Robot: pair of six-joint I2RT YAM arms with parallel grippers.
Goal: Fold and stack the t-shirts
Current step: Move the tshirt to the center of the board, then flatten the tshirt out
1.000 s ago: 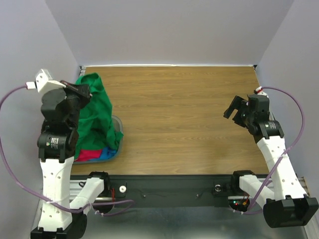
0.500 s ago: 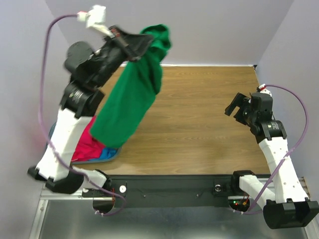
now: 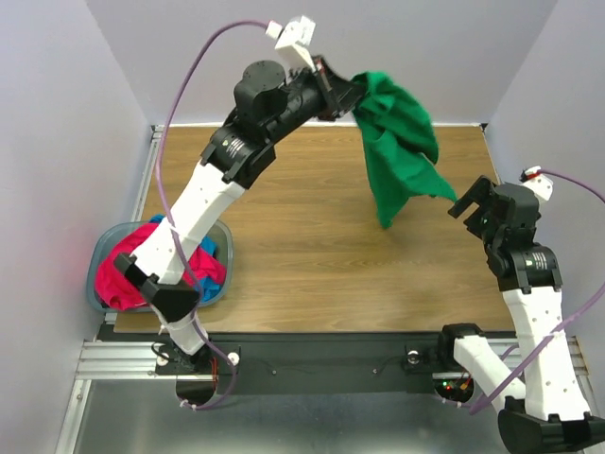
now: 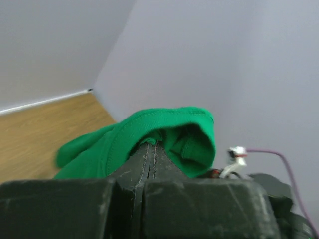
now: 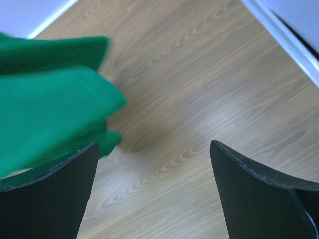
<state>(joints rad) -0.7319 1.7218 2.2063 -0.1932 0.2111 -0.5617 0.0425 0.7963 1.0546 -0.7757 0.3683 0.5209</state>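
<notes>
- Jaws of the left gripper [image 3: 352, 95] are pinched shut on the green t-shirt [image 3: 399, 151], which hangs high over the far right of the table [image 3: 302, 274].
- Right gripper [image 3: 479, 202] is spread wide and empty, just beside the cloth's lower edge.
- Pink-red t-shirt [image 3: 121, 271] and blue t-shirt [image 3: 204, 261] lie in the basket [image 3: 97, 284] at the near-left edge.
- Half a second ago the green shirt hung over the left half.

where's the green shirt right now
In the top view the green shirt hangs from the shut left gripper above the far right of the table, just beside the open right gripper.
</notes>
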